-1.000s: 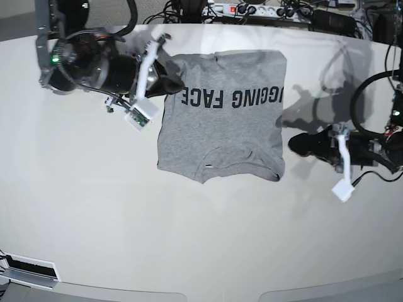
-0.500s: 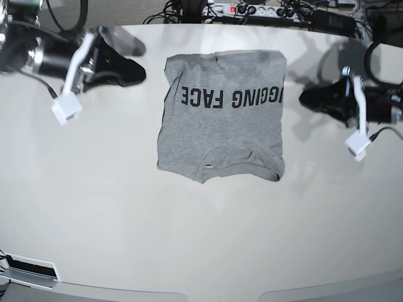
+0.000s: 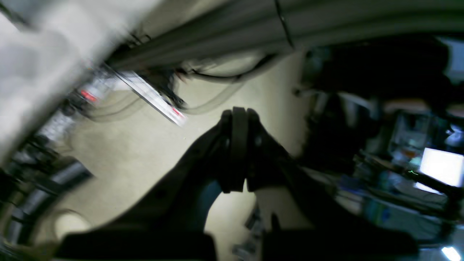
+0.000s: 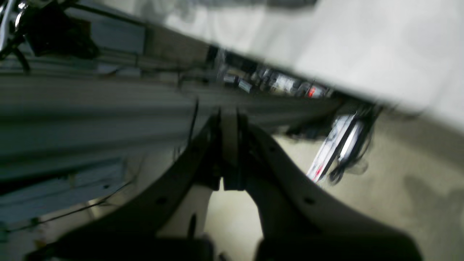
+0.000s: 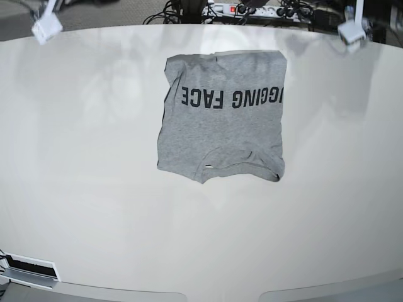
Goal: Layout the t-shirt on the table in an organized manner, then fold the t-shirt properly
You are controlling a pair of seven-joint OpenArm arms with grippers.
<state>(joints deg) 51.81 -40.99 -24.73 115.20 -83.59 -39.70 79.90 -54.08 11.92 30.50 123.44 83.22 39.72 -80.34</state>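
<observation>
The grey t-shirt [image 5: 220, 123] lies folded into a rough rectangle on the white table [image 5: 94, 189], toward the far middle. Its black lettering faces up and reads upside down, and the collar edge is at the near side. Neither gripper touches it. In the left wrist view my left gripper [image 3: 238, 115] is shut with nothing in it, raised off the table and aimed past its edge at the floor. The right wrist view shows my right gripper [image 4: 228, 115] shut and empty too, also aimed beyond the table. In the base view both grippers are out of frame.
A power strip with cables [image 5: 252, 9] lies behind the table's far edge. Small white camera boxes of the arms show at the top left [image 5: 47, 26] and top right [image 5: 351, 30]. A dark slotted plate [image 5: 28, 269] sits at the near left corner.
Both arms have risen and pulled back from beside the shirt, leaving the base view except for their white boxes. The t-shirt has not moved.
</observation>
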